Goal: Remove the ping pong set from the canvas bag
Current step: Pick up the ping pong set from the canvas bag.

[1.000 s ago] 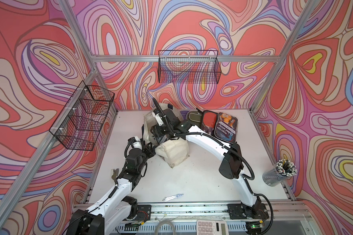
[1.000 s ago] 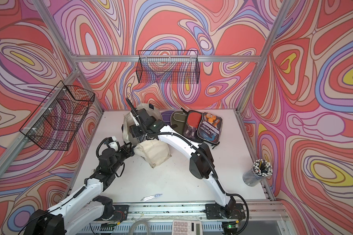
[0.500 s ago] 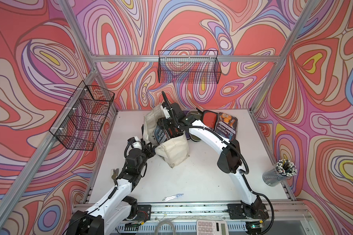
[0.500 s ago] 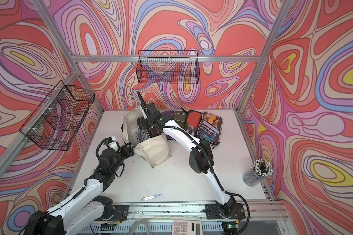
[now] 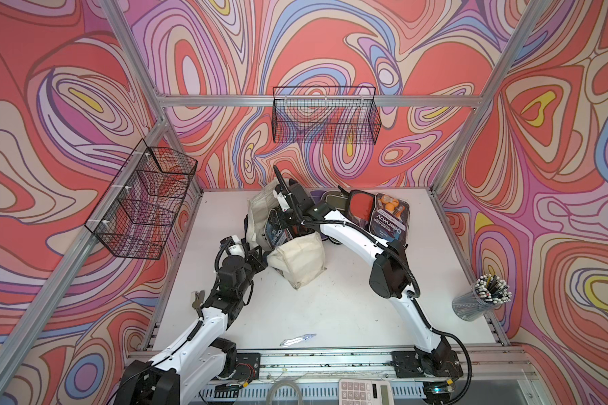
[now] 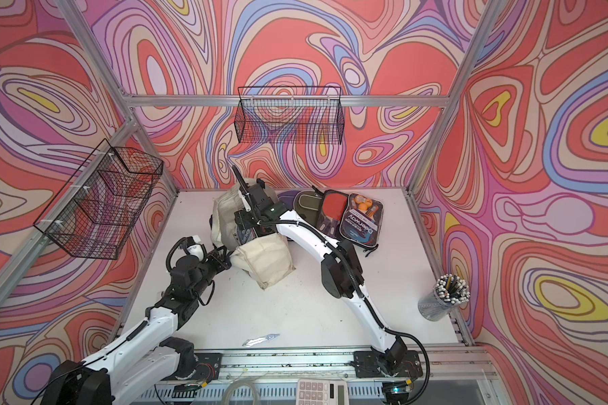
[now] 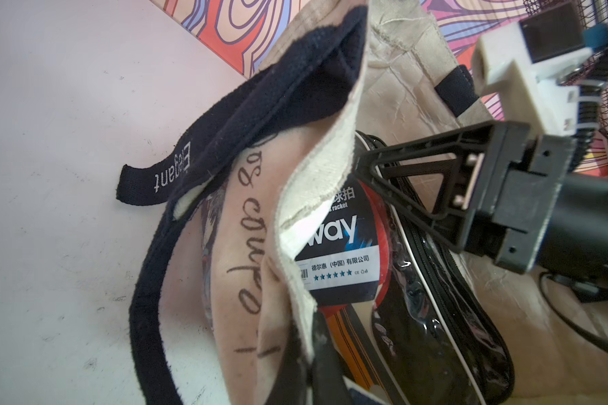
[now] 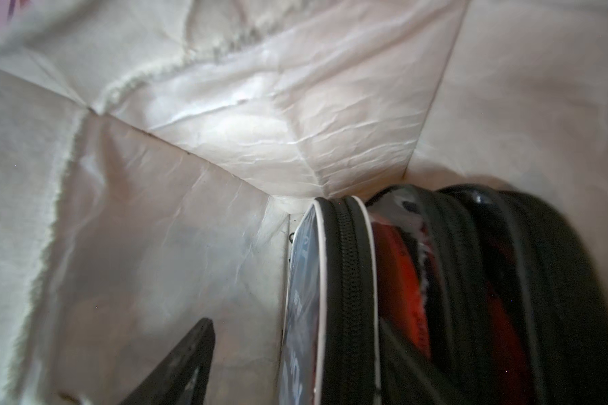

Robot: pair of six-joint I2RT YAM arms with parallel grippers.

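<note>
The cream canvas bag (image 5: 301,261) (image 6: 267,261) lies slumped mid-table, its mouth toward the back. My left gripper (image 5: 260,261) (image 6: 225,261) is shut on the bag's near rim (image 7: 295,280), its fingers pinching the cloth in the left wrist view (image 7: 311,361). A ping pong set (image 7: 337,252) in a black zipped case with a blue label sits inside the bag (image 5: 276,233). My right gripper (image 5: 288,224) (image 6: 248,224) reaches into the mouth, open, astride the case's zipped edge (image 8: 344,280). One of its fingers (image 8: 183,361) stands clear of the case.
Another ping pong set (image 5: 383,217) (image 6: 355,219) lies on the table at the back right beside an olive pouch (image 5: 334,203). A pencil cup (image 5: 481,298) stands at the right edge. A small blade-like item (image 5: 297,340) lies near the front. Wire baskets (image 5: 325,119) (image 5: 144,200) hang on the walls.
My right arm has shifted a little to the right and its gripper sits deeper in the bag's mouth. The bag's back wall has moved with it. The left gripper has held its place.
</note>
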